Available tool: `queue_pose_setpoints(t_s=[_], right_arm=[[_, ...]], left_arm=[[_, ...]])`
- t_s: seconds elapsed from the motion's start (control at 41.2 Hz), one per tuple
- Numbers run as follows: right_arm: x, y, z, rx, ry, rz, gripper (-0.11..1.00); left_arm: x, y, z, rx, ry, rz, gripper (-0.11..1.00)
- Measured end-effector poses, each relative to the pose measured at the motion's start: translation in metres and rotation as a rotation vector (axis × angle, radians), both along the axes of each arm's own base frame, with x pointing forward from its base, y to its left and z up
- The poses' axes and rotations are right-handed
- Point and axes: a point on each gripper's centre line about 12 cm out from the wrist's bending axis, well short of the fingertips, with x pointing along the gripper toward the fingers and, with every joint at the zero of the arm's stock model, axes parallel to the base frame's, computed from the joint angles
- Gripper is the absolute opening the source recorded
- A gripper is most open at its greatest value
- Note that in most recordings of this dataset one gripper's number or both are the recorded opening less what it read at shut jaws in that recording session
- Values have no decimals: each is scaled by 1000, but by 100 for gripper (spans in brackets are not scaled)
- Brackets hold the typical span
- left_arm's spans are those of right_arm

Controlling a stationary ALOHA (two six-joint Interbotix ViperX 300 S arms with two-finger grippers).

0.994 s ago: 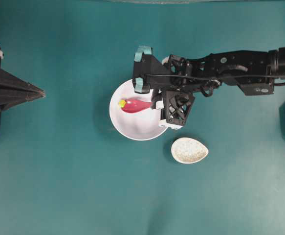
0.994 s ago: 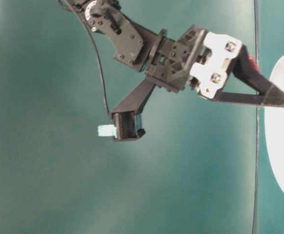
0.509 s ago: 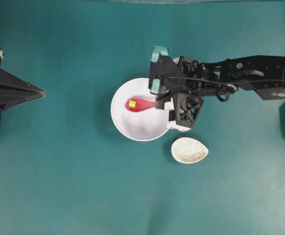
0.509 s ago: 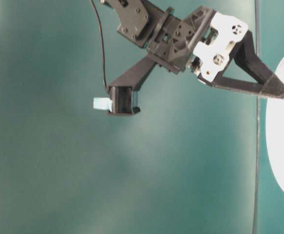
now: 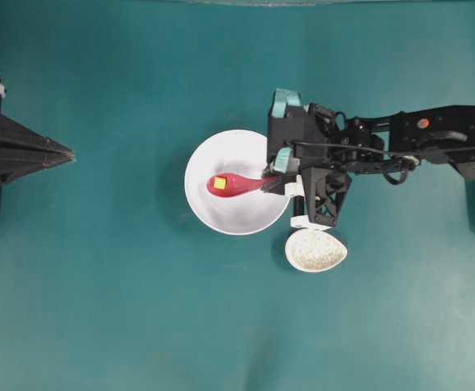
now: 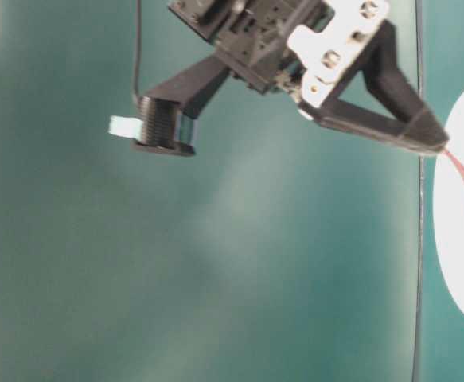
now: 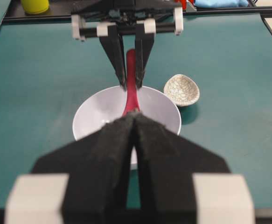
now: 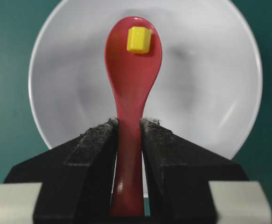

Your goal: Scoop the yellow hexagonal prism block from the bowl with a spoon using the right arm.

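My right gripper (image 8: pixel 129 123) is shut on the handle of the pink-red spoon (image 8: pixel 131 93), its jaws pressing both sides. The yellow hexagonal prism block (image 8: pixel 139 39) lies in the spoon's scoop near the tip. The scoop is inside the outline of the white bowl (image 8: pixel 210 93). From overhead, the spoon (image 5: pixel 235 185) points left over the bowl (image 5: pixel 237 216), with the block (image 5: pixel 219 183) on it and the right gripper (image 5: pixel 273 181) at the bowl's right rim. The left gripper (image 5: pixel 70 152) rests shut at the far left edge, holding nothing.
A small speckled oval dish (image 5: pixel 315 250) sits just right of and below the bowl, under the right wrist. The left wrist view shows a yellow container (image 7: pixel 35 5) and blue cloth (image 7: pixel 219 3) beyond the far table edge.
The right gripper has drawn back to the right and risen, taking the spoon with it. The block, first at the scoop's tip, now lies inside the scoop. The left arm stayed still.
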Motion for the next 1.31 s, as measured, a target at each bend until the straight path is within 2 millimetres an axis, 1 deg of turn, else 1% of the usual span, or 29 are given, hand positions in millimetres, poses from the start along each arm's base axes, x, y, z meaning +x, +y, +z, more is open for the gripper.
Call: queue_pose_setpoints(t_s=[0.267,0.461,0.606,0.728,0.946,1.067,1.31], right_arm=[[-7,0,33,-24,-88,13,24],[-21,0,53,-52,-142,25,24],[-35,0,62,-79,-178,34,24],[-47,-1,70,-97,-241,31,24],[-63,-1,84,-111,-329,24,24],[-68,0,86,-112,-341,24,24],[-69,0,86,-113,-340,26,24]], left_arm=[[0,0,0,-2,-2,0,0],[0,0,0,-2,-2,0,0],[0,0,0,-2,-2,0,0],[0,0,0,-2,-5,0,0],[0,0,1,-2,-8,0,0],[0,0,1,-2,-6,0,0],[2,0,-1,-24,5,3,0]])
